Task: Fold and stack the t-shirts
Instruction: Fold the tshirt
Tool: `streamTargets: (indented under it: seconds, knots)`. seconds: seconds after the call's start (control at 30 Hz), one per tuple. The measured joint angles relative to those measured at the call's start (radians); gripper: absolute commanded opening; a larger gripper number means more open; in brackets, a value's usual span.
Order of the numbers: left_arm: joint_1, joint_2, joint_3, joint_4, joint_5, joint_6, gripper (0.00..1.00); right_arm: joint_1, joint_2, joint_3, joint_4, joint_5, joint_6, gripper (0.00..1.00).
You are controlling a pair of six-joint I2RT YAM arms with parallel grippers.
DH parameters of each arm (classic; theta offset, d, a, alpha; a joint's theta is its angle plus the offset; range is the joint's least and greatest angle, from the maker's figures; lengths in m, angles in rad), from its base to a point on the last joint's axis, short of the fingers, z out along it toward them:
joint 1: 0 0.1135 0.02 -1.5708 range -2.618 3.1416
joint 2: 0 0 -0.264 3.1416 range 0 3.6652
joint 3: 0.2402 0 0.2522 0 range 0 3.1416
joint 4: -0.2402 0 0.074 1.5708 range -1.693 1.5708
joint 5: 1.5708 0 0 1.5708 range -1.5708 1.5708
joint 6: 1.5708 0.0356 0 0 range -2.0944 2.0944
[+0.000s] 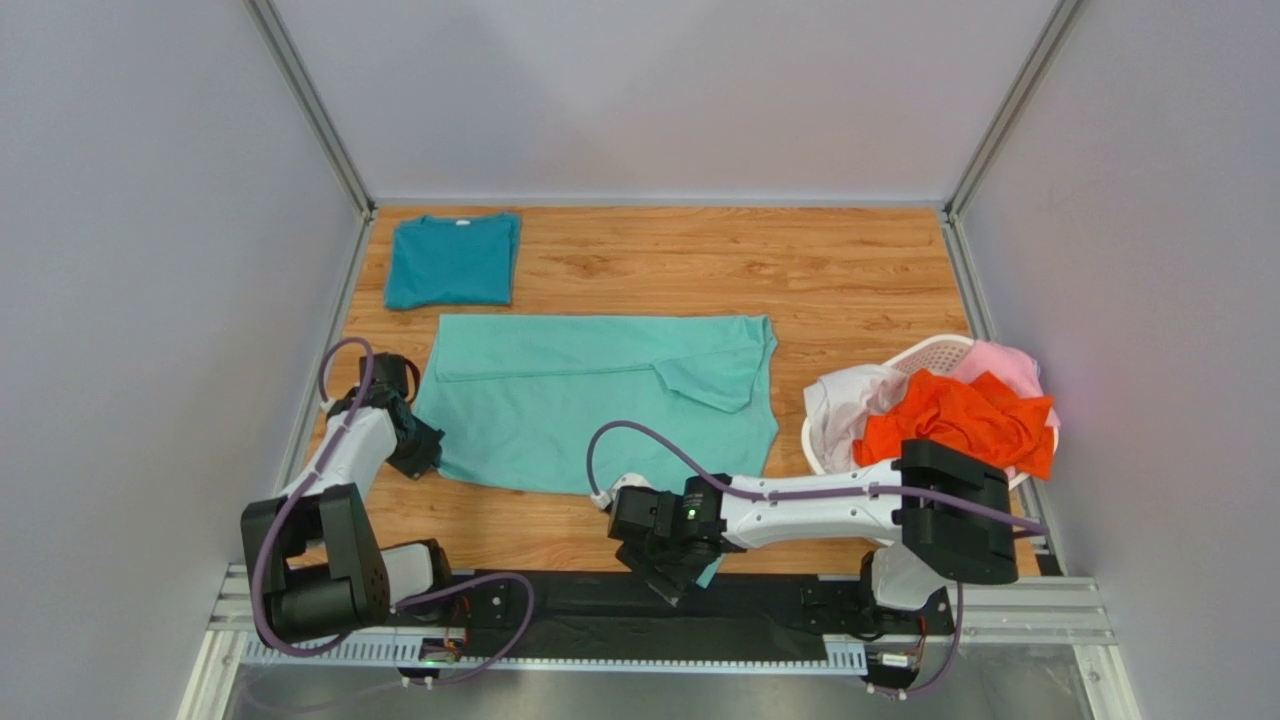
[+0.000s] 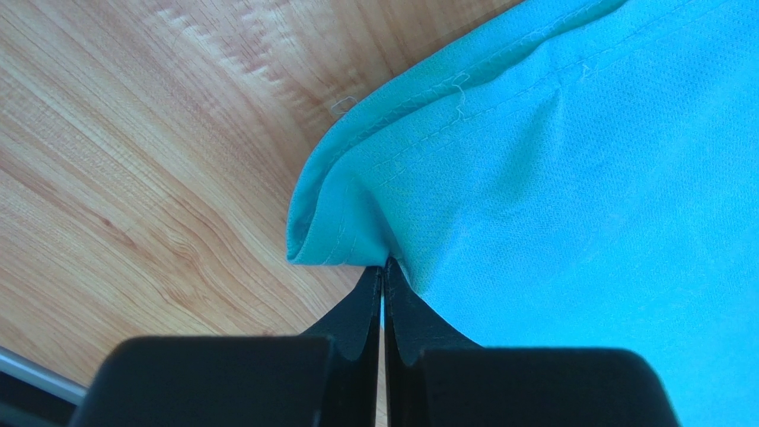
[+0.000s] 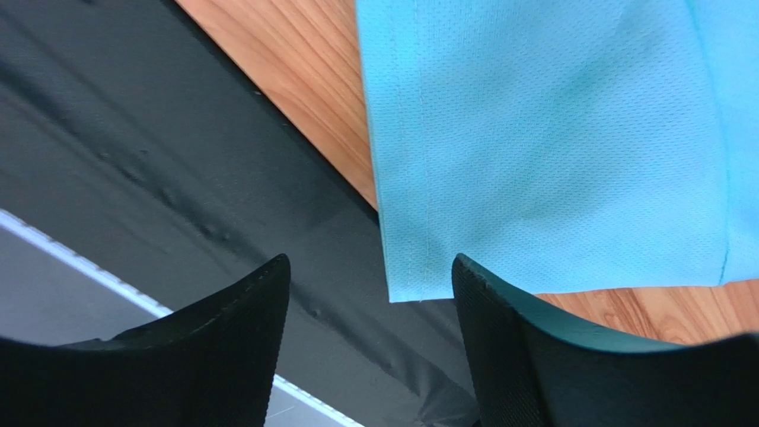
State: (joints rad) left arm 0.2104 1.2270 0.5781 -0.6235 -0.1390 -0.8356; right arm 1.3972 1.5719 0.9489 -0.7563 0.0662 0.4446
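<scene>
You are partway through folding the mint shirt (image 1: 571, 405), which lies spread across the middle of the table (image 1: 842, 285) with one sleeve already turned in. The teal shirt (image 1: 451, 258) sits folded at the far left, and the orange shirt (image 1: 962, 420), white shirt (image 1: 849, 402) and pink shirt (image 1: 999, 363) wait in the basket (image 1: 939, 356) on the right. Your left gripper (image 2: 384, 267) is closed on the near-left corner of the mint shirt, with the hem bunched just ahead of the tips. Your right gripper (image 3: 370, 260) stands wide and holds nothing; the shirt's near-right corner hangs just beyond its tips, over the dark strip at the table's near edge. The next move, as I judge it, is to bring the right gripper forward onto that corner and close, so both near corners can be lifted together and carried to the far edge. Take both cloth layers, or the fold will skew.
</scene>
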Motion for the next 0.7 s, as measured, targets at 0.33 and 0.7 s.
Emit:
streamTargets:
  seconds: [0.33, 0.7]
  knots:
    - [0.0, -0.003, -0.002, 0.004, 0.001, 0.001, 0.0, -0.013, 0.04, -0.033, 0.015, -0.007, 0.032, 0.33]
    - [0.0, -0.02, -0.011, 0.007, 0.0, 0.0, 0.0, -0.043, 0.029, -0.039, 0.021, 0.065, 0.037, 0.0]
